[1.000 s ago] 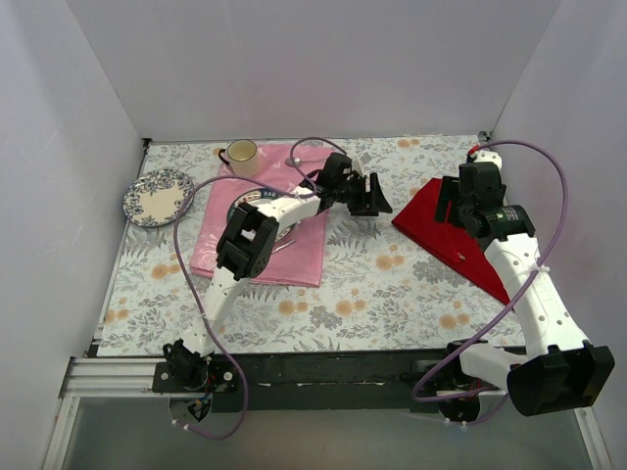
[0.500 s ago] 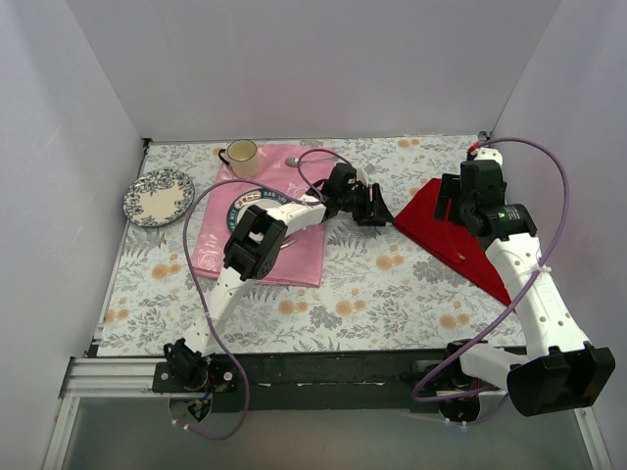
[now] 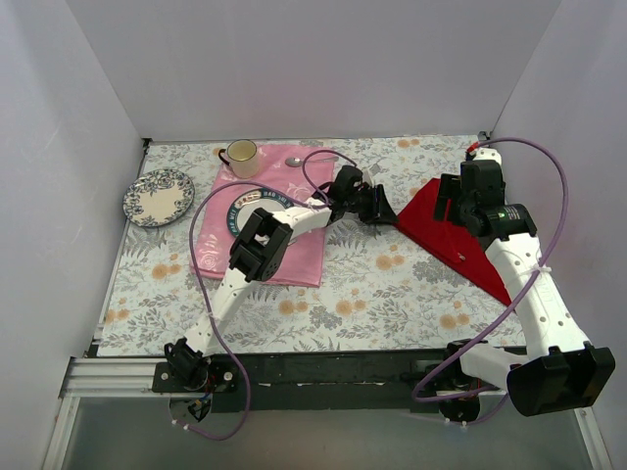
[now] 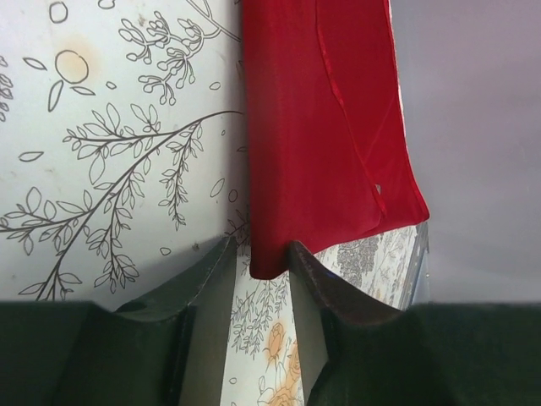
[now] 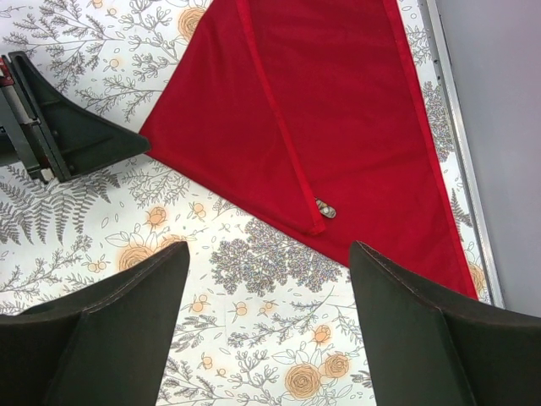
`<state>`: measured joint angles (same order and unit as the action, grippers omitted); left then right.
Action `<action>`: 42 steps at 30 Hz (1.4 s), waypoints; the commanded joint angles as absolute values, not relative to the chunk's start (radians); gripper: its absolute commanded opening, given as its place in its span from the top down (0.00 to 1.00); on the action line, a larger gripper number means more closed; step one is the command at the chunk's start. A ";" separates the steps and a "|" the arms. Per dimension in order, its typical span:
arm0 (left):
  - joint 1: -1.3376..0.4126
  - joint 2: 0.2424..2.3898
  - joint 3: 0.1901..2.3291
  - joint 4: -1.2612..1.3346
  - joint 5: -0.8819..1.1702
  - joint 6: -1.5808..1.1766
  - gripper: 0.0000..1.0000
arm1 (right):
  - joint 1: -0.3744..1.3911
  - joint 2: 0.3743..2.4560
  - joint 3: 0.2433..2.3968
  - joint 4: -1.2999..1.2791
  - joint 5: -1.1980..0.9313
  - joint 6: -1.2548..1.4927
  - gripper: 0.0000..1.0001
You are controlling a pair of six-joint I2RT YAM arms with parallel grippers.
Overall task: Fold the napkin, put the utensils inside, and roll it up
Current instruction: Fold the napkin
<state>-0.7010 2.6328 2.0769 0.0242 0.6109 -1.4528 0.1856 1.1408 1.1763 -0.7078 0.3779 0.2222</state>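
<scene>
The deep red napkin [image 3: 453, 238] lies folded into a triangle at the right of the table, also in the right wrist view [image 5: 338, 127]. A small patterned metal tip [image 5: 326, 208] pokes out from under its fold edge; the rest of that utensil is hidden. My left gripper [image 3: 384, 209] is at the napkin's left corner. In the left wrist view the corner [image 4: 269, 254] sits between the tips of my left gripper [image 4: 260, 254], with a narrow gap left. My right gripper [image 5: 269, 254] is wide open and empty, hovering over the napkin's near edge.
A pale pink cloth [image 3: 299, 257] lies left of centre with a dark-rimmed plate [image 3: 238, 208] and a plain silver spoon [image 3: 294, 162] on it. A cream cup [image 3: 241, 152] and a floral plate [image 3: 157, 196] stand at the back left. The enclosure wall runs close behind the napkin.
My left gripper has come down and partly closed at the napkin's left corner. The right arm and the napkin have not moved.
</scene>
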 commanded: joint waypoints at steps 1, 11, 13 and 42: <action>-0.707 2.646 2.102 0.023 0.584 -1.442 0.71 | 0.189 1.121 1.198 -0.681 0.370 0.209 0.15; -0.693 2.589 2.040 0.008 0.568 -1.427 0.92 | 0.189 1.124 1.186 -0.673 0.365 0.209 0.15; -0.683 2.565 2.023 0.006 0.565 -1.414 0.96 | 0.189 1.130 1.174 -0.672 0.354 0.207 0.14; -0.552 2.232 1.767 -0.282 0.433 -1.282 0.55 | 0.045 1.301 0.875 -0.600 0.200 0.383 0.11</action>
